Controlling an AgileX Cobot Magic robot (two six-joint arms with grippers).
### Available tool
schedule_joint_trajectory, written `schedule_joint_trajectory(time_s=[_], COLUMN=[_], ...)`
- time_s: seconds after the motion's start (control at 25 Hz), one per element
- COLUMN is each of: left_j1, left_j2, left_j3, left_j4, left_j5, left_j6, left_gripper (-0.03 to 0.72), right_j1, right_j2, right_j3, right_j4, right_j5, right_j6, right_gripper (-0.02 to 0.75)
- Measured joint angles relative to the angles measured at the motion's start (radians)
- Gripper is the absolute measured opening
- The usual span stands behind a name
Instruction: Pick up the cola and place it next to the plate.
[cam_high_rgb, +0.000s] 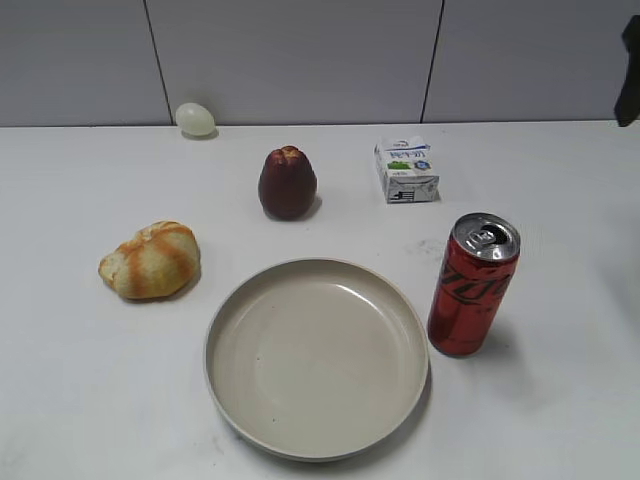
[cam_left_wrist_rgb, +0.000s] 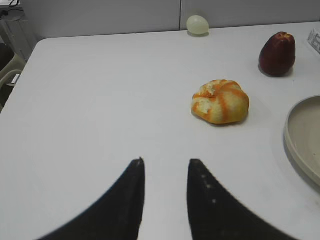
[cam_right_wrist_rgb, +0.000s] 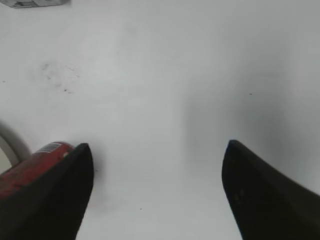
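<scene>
Exterior view: the cola (cam_high_rgb: 473, 286) is seen standing upright just beside the plate (cam_high_rgb: 316, 358), on its right side, toward the front edge of the counter (cam_high_rgb: 80, 380). A tiny gap may be left between them; touching cannot be ruled out. The job looks as good as done, because the can is set where it is wanted.

The right claw (cam_right_wrist_rgb: 157, 192) is spread wide and nothing is held; the can (cam_right_wrist_rgb: 30, 167) is seen past its left finger, so it seems let go. The left claw (cam_left_wrist_rgb: 165, 170) is only a little open and empty, kept over bare counter near the left edge.
</scene>
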Motion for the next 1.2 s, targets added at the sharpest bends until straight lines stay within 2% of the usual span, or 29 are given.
schedule_joint_trajectory(time_s=[0.2,0.56,0.8,1.2], left_j1=[0.0,0.0,0.0,0.0], left_j2=[0.0,0.0,0.0,0.0], left_j3=[0.0,0.0,0.0,0.0], left_j4=[0.0,0.0,0.0,0.0], left_j5=[0.0,0.0,0.0,0.0], left_j6=[0.0,0.0,0.0,0.0], left_gripper=[0.235,0.236,0.237,0.237], right_j1=[-0.015,-0.015,-0.015,-0.015], right_j2=[-0.115,-0.505,-0.779,-1.205], right_j3=[0.119,0.512,0.739,0.987], right_j4=[0.013,0.036,0.036,0.016], right_j5=[0.0,0.001,-0.066,-0.118], right_j6=[-0.006,-0.015,-0.034,-0.037], right_gripper=[0.614,0.595,0.595,0.594])
